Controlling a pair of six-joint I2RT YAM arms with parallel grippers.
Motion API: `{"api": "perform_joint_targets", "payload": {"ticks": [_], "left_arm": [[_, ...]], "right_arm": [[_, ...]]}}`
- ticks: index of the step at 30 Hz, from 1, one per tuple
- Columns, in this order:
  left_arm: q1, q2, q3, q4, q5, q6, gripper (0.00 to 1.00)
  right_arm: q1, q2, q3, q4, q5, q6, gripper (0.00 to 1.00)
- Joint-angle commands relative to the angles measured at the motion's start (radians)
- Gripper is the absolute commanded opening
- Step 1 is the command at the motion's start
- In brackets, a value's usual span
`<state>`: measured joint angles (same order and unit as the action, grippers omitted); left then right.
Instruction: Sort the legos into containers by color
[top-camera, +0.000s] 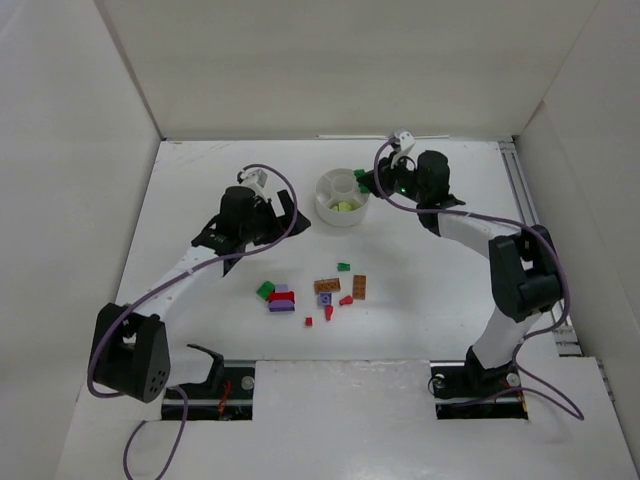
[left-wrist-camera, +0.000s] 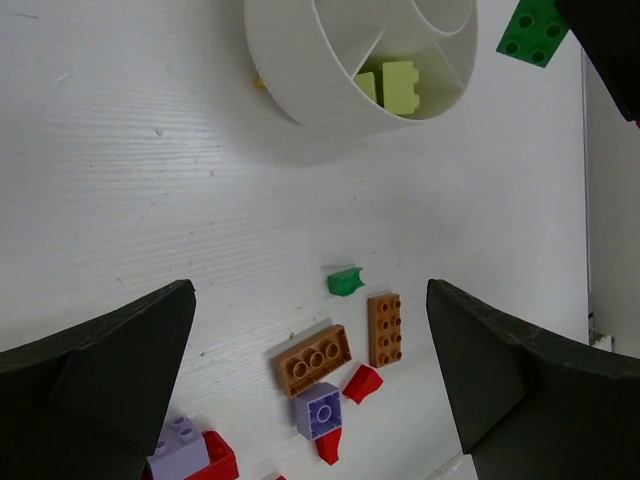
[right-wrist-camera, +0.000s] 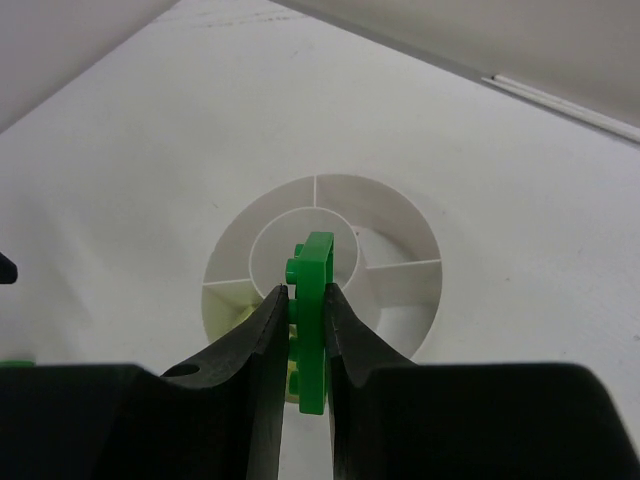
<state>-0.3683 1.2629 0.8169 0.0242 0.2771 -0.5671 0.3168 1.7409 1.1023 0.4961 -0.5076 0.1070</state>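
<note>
The round white dish (top-camera: 326, 207) has a centre well and wedge sections; one wedge holds lime-yellow bricks (left-wrist-camera: 399, 86). My right gripper (right-wrist-camera: 306, 295) is shut on a flat green brick (right-wrist-camera: 317, 310) and holds it edge-up just above the dish (right-wrist-camera: 395, 225); from above it sits at the dish's right rim (top-camera: 366, 180). My left gripper (left-wrist-camera: 310, 300) is open and empty, hovering left of the dish (top-camera: 278, 205). Loose bricks lie on the table: two orange-brown (left-wrist-camera: 312, 359) (left-wrist-camera: 384, 329), a small green (left-wrist-camera: 344, 281), a purple (left-wrist-camera: 320, 410), red pieces (left-wrist-camera: 362, 382).
More bricks lie near the pile's left: a green one (top-camera: 265, 290), a red and purple stack (top-camera: 282, 300), a tiny red piece (top-camera: 308, 321). White walls enclose the table on three sides. A rail (top-camera: 520, 190) runs along the right edge.
</note>
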Motion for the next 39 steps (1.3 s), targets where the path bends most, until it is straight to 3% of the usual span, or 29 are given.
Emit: {"api": "perform_joint_targets", "payload": {"ticks": [1, 11, 17, 28, 32, 36, 39], "left_arm": [[0.009, 0.024, 0.041, -0.020, 0.023, 0.035, 1.00], [0.009, 0.119, 0.050, 0.022, 0.068, 0.044, 1.00], [0.009, 0.130, 0.062, 0.033, 0.099, 0.044, 1.00], [0.009, 0.090, 0.042, 0.033, 0.099, 0.044, 1.00], [0.009, 0.055, 0.031, 0.010, 0.099, 0.044, 1.00], [0.009, 0.000, -0.001, -0.052, 0.056, 0.003, 1.00], [0.009, -0.057, -0.033, -0.131, -0.024, -0.054, 1.00]], "right_arm": [[0.014, 0.012, 0.037, 0.136, -0.003, 0.014, 0.00], [0.015, 0.075, 0.019, 0.170, 0.001, 0.013, 0.03], [0.005, 0.089, 0.010, 0.183, -0.009, 0.031, 0.23], [-0.013, 0.080, 0.001, 0.183, -0.049, 0.049, 0.48], [-0.013, 0.036, -0.034, 0.174, -0.054, 0.049, 0.48], [0.022, -0.078, -0.085, 0.009, 0.085, 0.024, 0.51], [0.132, -0.173, -0.085, -0.271, 0.312, -0.061, 0.52]]}}
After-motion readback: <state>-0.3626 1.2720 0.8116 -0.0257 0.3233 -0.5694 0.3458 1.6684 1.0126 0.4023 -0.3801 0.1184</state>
